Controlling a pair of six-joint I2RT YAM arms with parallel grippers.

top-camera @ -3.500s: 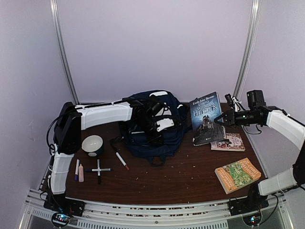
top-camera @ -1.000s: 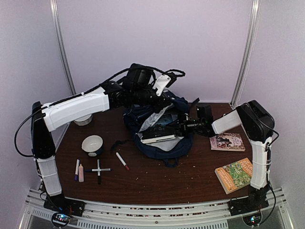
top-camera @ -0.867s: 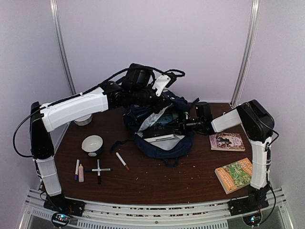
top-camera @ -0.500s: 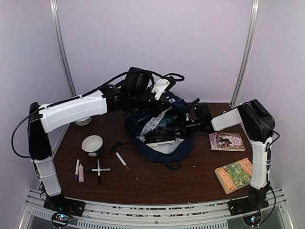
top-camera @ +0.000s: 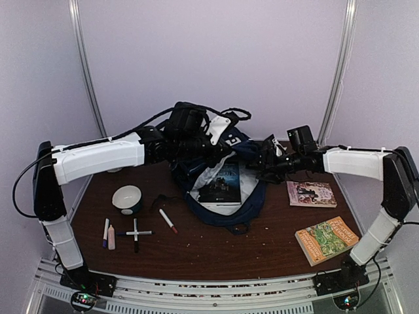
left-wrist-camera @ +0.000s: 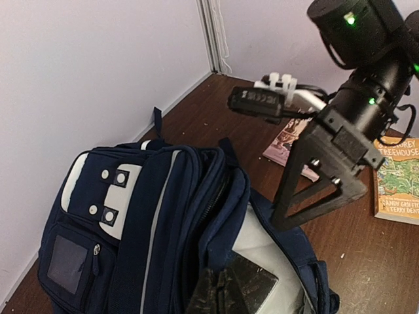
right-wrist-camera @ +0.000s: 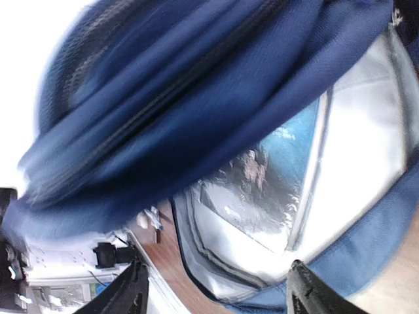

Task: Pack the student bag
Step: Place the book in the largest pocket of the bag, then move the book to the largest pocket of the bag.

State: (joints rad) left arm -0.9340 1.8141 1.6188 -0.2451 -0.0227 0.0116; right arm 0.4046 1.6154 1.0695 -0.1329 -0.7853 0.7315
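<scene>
Right arm is pulled back out of the student bag (top-camera: 221,216) compared with a second ago and stretched out to the right. We see the right pincer (top-camera: 262,167) go from nearly closed on the dark book (top-camera: 222,183) to wide, with nothing between its fingers in the wrist view. That book now lies flat on the grey lining inside the open main compartment, cover up, let go. Left pincer (left-wrist-camera: 215,294) is clamped tight on the edge of the bag's opening and holds the upper flap up and back, same as before. Bag sits at the back middle of the worktop (top-camera: 249,258), mouth towards the near side. We judge one book packed. Left out are the pink-covered book (top-camera: 312,193) just right of the bag, the green-and-orange book (top-camera: 327,239) at the right front, the white bowl (top-camera: 127,198), the white marker (top-camera: 167,220), the crossed pens (top-camera: 135,231) and the two short sticks (top-camera: 108,234) at the left front. We cannot tell which of these must go in. Bag is not yet closed, so we reckon the task is early to midway.
</scene>
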